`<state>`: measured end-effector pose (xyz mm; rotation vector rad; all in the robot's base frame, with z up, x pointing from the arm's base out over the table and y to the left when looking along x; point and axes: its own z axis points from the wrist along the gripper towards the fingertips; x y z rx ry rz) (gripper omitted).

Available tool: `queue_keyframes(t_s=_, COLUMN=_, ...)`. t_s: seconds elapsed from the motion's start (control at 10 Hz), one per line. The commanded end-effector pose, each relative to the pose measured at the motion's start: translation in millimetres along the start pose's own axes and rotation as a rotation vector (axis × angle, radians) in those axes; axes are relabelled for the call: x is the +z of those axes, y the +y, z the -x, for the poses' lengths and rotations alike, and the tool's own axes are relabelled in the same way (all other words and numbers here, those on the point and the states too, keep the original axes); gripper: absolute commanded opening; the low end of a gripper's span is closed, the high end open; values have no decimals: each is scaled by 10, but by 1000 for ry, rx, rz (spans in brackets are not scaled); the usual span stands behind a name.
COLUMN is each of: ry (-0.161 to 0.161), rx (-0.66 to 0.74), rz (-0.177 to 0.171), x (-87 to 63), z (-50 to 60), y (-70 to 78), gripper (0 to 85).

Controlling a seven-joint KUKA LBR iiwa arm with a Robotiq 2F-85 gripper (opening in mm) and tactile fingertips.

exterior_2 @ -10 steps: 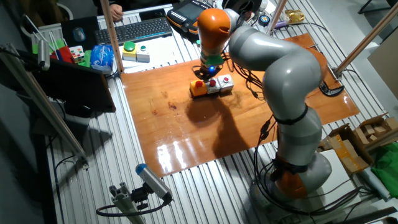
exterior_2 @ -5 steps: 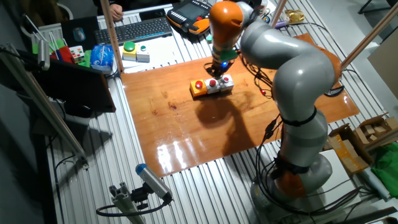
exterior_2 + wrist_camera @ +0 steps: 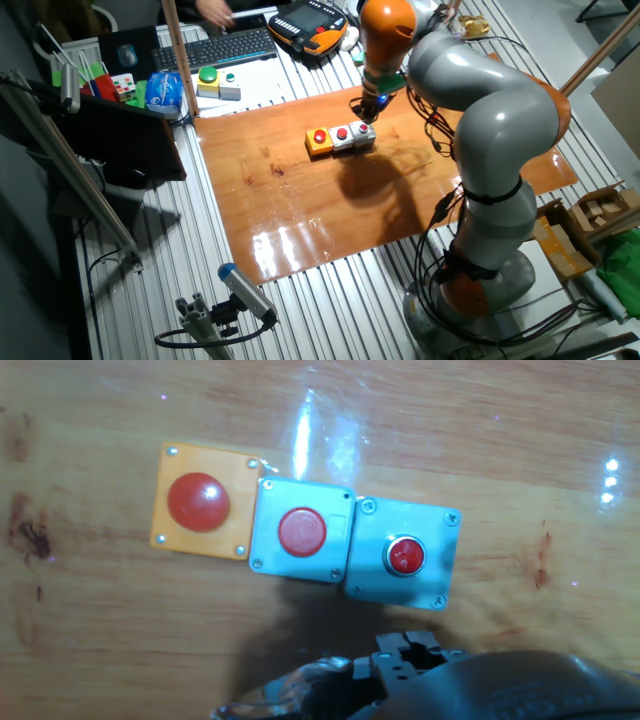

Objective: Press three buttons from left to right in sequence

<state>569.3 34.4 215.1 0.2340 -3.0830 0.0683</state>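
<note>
Pincer [image 3: 366, 113] hangs above the right end of three joined square boxes with red round buttons [image 3: 303, 536], one orange-yellow, two silver-grey, lying directly beneath it on the wooden bench [image 3: 300, 200]. Finger spread cannot be determined.

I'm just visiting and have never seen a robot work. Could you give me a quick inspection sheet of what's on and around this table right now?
Surface: glossy wooden board lying on a slatted metal table.
Job's things: three buttons joined in a row, one orange-yellow box and two grey ones, each with a red cap.
Clutter: nothing seen on the board besides the boxes.
Gripper: gripper hangs above the right-hand box; finger state cannot be told.
Cables: black cables trail across the board beside the arm.
Surroundings: keyboard, green dome button, orange handheld controller behind the board.
</note>
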Motion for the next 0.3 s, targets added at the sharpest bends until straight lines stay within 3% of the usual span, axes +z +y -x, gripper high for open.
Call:
queue_keyframes(t_s=0.0, ry=-5, rx=0, rz=-1, x=-7, z=16, y=15, gripper=7)
queue_keyframes(t_s=0.2, ry=-8, rx=4, rz=-9, x=-29, z=42, y=55, gripper=7)
